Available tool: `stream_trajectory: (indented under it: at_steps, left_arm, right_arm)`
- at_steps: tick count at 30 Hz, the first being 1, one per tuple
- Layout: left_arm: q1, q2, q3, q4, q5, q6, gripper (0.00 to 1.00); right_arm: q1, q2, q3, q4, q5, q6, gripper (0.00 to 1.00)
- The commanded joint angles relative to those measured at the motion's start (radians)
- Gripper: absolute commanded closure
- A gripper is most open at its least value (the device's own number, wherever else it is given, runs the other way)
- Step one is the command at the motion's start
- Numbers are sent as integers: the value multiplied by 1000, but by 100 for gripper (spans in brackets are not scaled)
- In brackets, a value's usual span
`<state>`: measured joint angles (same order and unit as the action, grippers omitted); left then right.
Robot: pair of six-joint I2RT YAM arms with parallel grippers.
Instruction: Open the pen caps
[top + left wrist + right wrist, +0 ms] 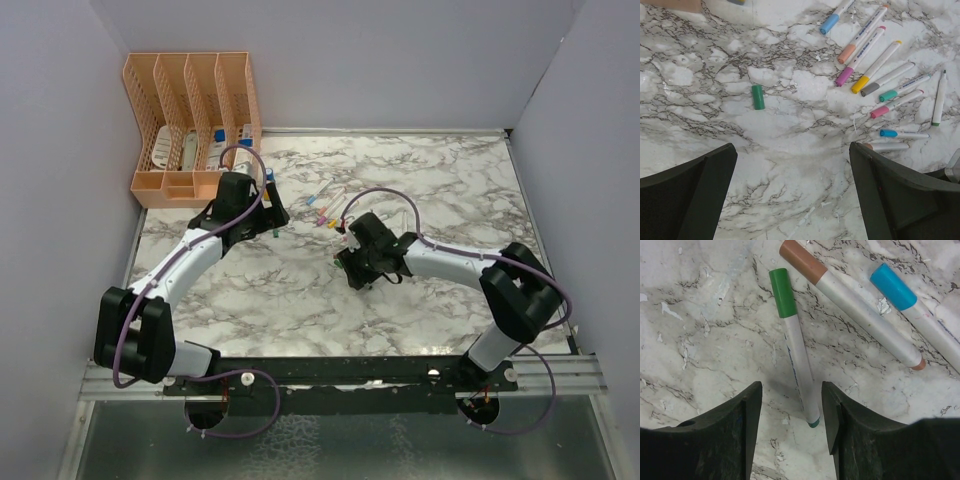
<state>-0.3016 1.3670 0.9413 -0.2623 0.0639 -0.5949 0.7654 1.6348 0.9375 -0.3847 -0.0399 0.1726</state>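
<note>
In the right wrist view a white pen [799, 357] with a green cap [782, 292] lies on the marble. Its rear end sits between the fingers of my right gripper [791, 390], which is open with a gap on both sides. A brown cap [802, 261] and a blue cap [893, 286] are on two pens beside it. In the left wrist view a loose green cap [758, 97] lies alone. Several capped pens [867, 50] are fanned out to its right. My left gripper [792, 147] hangs wide open above bare marble, holding nothing.
An orange desk organizer [190, 130] stands at the back left corner of the marble table [430, 180]. Grey walls close in the left, back and right sides. The pens [328, 205] lie mid-table between both grippers.
</note>
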Motion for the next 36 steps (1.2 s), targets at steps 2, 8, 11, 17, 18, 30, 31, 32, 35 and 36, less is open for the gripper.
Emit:
stream_trajectory:
  at_steps: [2,8,11,17,18,30,31,32,35,36]
  left_arm:
    - [-2,-41,-22,25,20,-14,1]
    - [-2,-45,-31,28,19,-18,1]
    - [-3,-49,-34,28,19,-20,1]
    - [-3,-60,-35,25,22,-23,1]
    - [-3,-61,-34,24,19,-23,1]
    - [-3,-68,-46,74,100,-63,1]
    - [-2,-67,-54,95,123,-78,1]
    - [-2,-65,-65,122,150,-99,1]
    - [-5,-64,-115,246,232,-180,1]
    - [-8,-67,-142,298,258,-215,1]
  right_arm:
    - [16,38,-2,39,46,-15,51]
    - [28,74,-2,35,60,-19,59]
    - [34,95,-3,26,65,-17,66]
    - [41,114,-6,9,69,-15,87]
    - [43,114,-6,6,66,-17,90]
    - [43,-19,-17,52,-112,-76,99]
    - [43,-35,-9,58,-118,-70,99]
    - [43,-47,-1,60,-119,-63,99]
    - [42,-71,34,68,-121,-32,99]
    - [43,-75,45,72,-121,-19,99]
